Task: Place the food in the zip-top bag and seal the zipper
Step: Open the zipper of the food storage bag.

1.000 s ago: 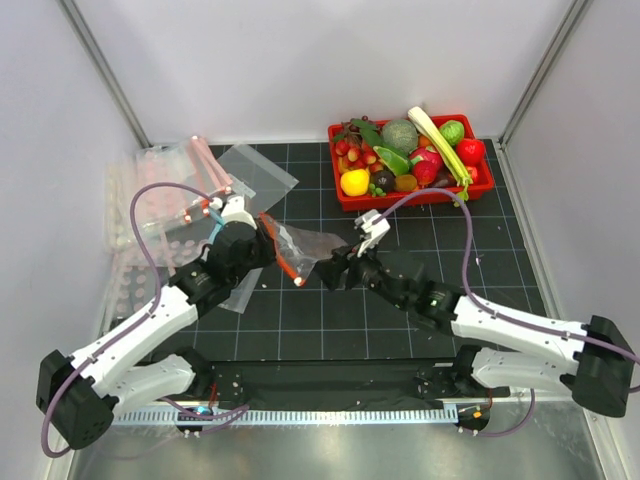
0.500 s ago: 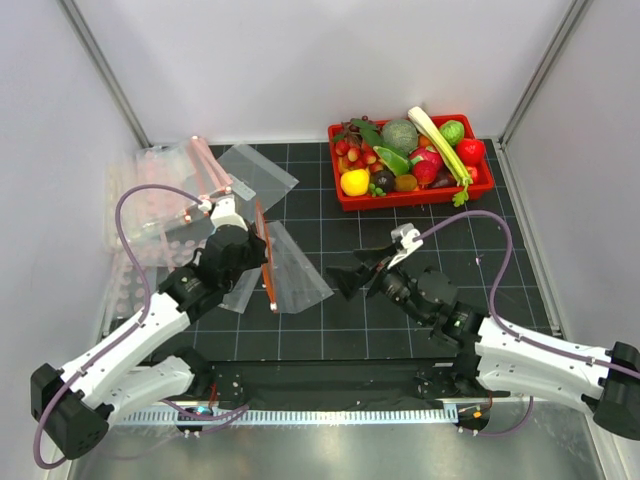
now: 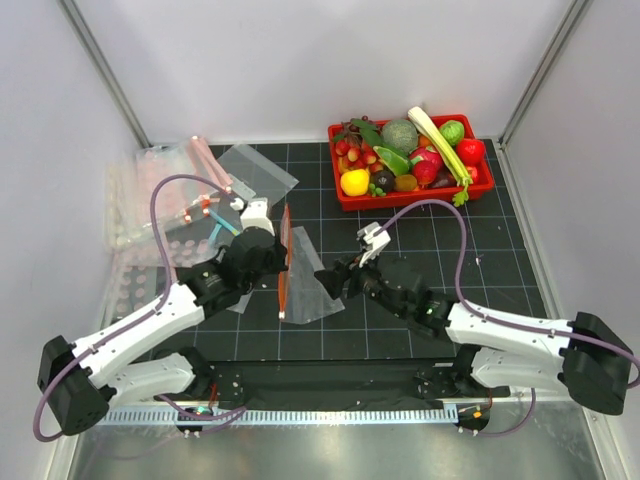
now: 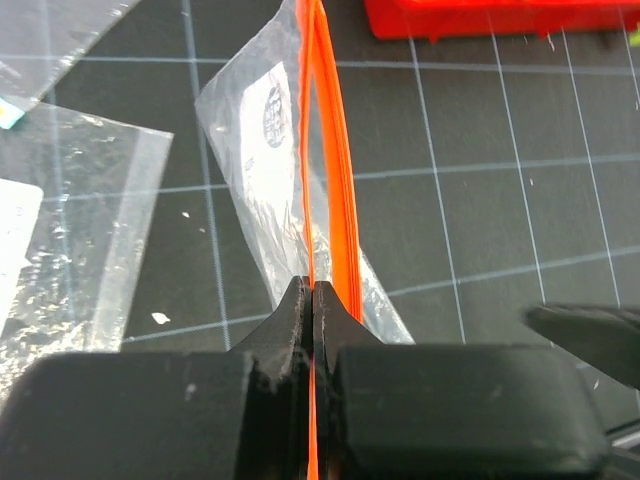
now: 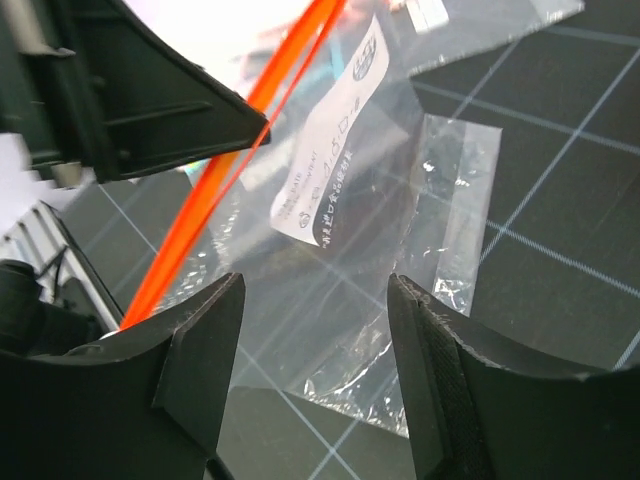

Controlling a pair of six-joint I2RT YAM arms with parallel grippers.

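My left gripper (image 3: 277, 256) is shut on the red-orange zipper (image 3: 283, 260) of the clear zip-top bag (image 3: 312, 285) and holds the strip on edge above the mat. In the left wrist view the zipper (image 4: 325, 160) runs away from the shut fingertips (image 4: 313, 297), with the bag (image 4: 262, 170) hanging below. My right gripper (image 3: 328, 282) is open and empty, just right of the bag; in the right wrist view the bag (image 5: 380, 280) and zipper (image 5: 225, 170) lie ahead of it. The yellow fruit (image 3: 354, 182), watermelon wedge (image 3: 424, 170) and dark-orange piece (image 3: 405, 183) sit in the red tray (image 3: 412, 199).
The tray at the back right also holds a celery stalk (image 3: 440, 143), a grape bunch and other toy produce. Several clear bags with pink strips (image 3: 160, 200) lie at the back left. Another clear bag (image 3: 258, 172) lies flat behind my left gripper.
My left gripper moved right with the zipper, which turned upright. My right gripper let go of the bag's end, drew back open, then came back left next to the bag.
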